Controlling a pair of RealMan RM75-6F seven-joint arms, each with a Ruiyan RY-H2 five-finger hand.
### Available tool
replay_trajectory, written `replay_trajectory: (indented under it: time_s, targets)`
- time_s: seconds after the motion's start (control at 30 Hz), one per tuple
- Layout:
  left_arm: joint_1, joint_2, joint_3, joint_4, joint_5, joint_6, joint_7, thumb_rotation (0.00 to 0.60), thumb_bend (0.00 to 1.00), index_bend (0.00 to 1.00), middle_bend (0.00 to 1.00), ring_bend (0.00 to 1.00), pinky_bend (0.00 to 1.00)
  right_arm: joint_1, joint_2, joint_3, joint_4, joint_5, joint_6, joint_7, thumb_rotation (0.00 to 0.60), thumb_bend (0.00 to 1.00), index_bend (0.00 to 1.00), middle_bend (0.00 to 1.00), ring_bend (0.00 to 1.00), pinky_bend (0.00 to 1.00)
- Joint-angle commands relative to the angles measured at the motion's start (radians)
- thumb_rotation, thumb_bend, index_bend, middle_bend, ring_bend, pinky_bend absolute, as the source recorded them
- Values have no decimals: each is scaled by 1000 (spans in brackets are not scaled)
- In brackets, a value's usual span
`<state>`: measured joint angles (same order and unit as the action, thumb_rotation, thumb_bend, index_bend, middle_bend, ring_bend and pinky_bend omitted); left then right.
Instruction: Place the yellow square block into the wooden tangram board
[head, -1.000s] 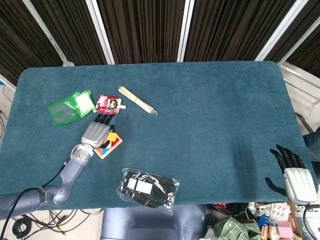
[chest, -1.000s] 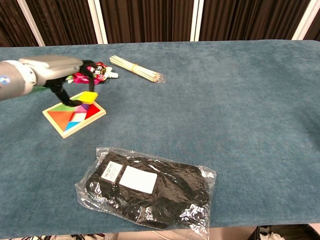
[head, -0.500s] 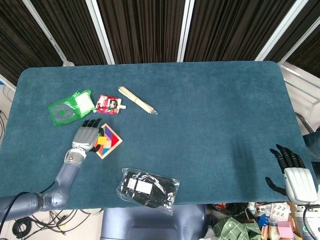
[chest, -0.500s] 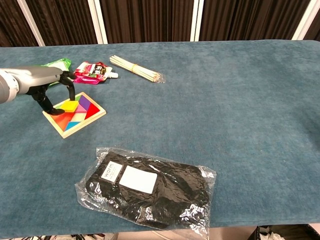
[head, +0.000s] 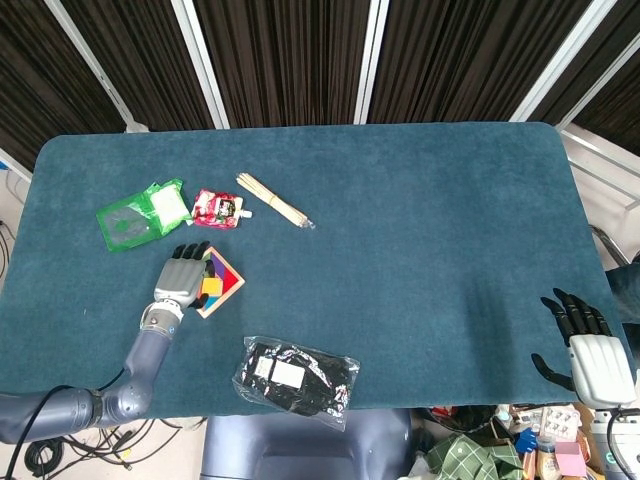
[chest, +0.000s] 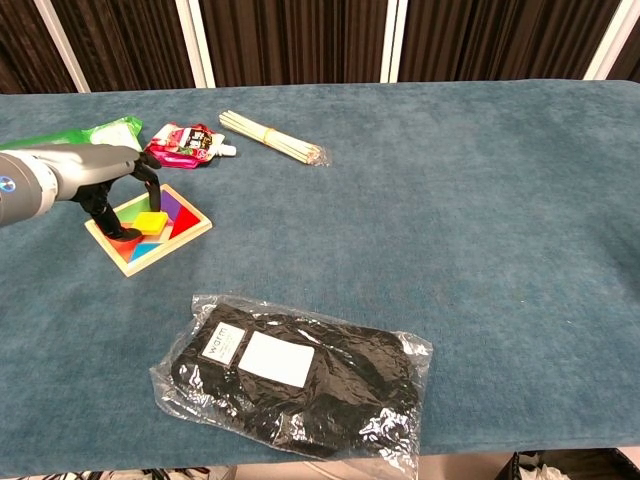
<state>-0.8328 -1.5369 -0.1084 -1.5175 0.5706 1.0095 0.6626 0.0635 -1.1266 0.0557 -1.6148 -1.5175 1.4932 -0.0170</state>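
Misalignment is the main danger here: the yellow square block (chest: 152, 221) lies on the coloured pieces of the square wooden tangram board (chest: 176, 240), and from the chest view it looks to sit proud of them and a little askew, so it may not be seated in its slot at all. The grey left hand (chest: 112, 185) hangs over the board's left half with its dark fingers (chest: 100, 205) curled downward around the block; one fingertip appears to reach the board beside the block, but whether the hand actually grips the block cannot be told from either view. If the hand lifts or slides sideways with a finger caught on the block's edge, it could drag the block out across the neighbouring pieces, or nudge the light board over the teal cloth-covered table (head: 420, 230). A downward press on a tilted block could also tip up an adjoining piece. In the head view the left hand (head: 181, 278) hides much of the board, so the fit stays hard to judge. The right hand (head: 585, 345) hovers well apart at the table's near right corner, fingers spread and empty, posing no risk.
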Motion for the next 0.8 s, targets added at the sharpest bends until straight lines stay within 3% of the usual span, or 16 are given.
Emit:
replay_trajectory:
  time_s: [0.03, 0.8]
  targets:
    - [2, -10, 1, 11, 18, 1, -9, 600, 366, 450, 0, 0, 0, 0, 0, 0, 0, 1, 1, 0, 600, 186, 147, 54, 76, 129]
    - [13, -29, 8, 17, 37, 23, 4, 600, 365, 438, 0, 0, 0, 0, 2, 0, -2, 2, -3, 2, 600, 186, 147, 53, 76, 129]
